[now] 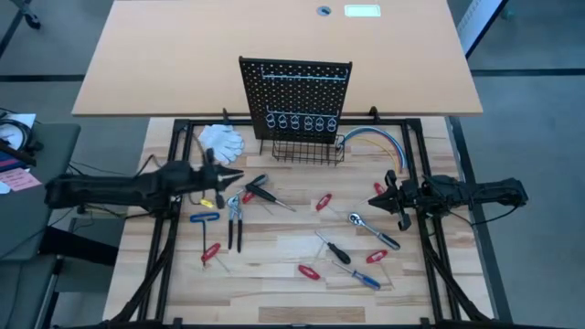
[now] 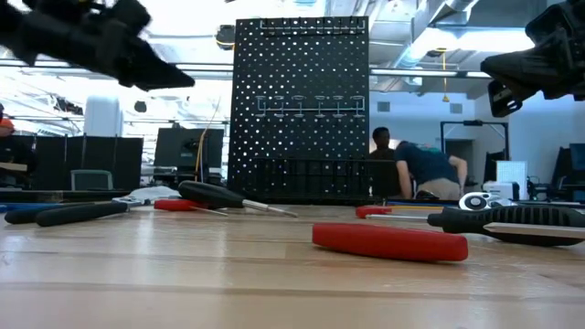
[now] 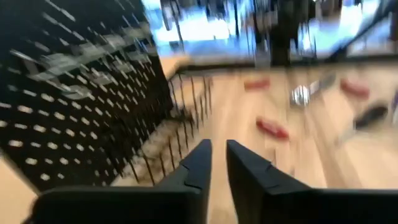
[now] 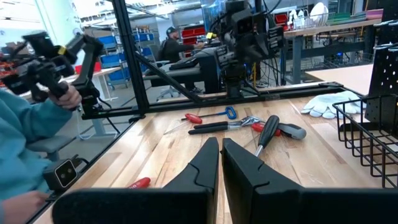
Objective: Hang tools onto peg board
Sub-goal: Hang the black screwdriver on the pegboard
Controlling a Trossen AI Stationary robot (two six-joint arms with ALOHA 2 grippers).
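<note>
The black peg board (image 1: 295, 96) stands upright at the table's far middle, with silver rings and a wire basket (image 1: 308, 151) at its base. Tools lie flat on the wood: a black-handled screwdriver (image 1: 265, 192), pliers (image 1: 234, 219), a chrome ratchet (image 1: 370, 228), a blue screwdriver (image 1: 366, 279) and several short red-handled ones (image 1: 324, 202). My left gripper (image 1: 238, 174) is slightly open and empty, above the table just left of the black-handled screwdriver and pointing right. Its wrist view shows the fingers (image 3: 217, 158) beside the basket. My right gripper (image 1: 377, 199) is shut and empty, above the table at the right, pointing left.
White gloves (image 1: 222, 140) lie left of the basket and a curved cable bundle (image 1: 379, 142) lies right of it. A blue T-handled tool (image 1: 206, 219) lies at the left. A person's sleeve (image 4: 25, 130) shows beyond the table's near side. A larger tabletop (image 1: 274, 46) lies behind the peg board.
</note>
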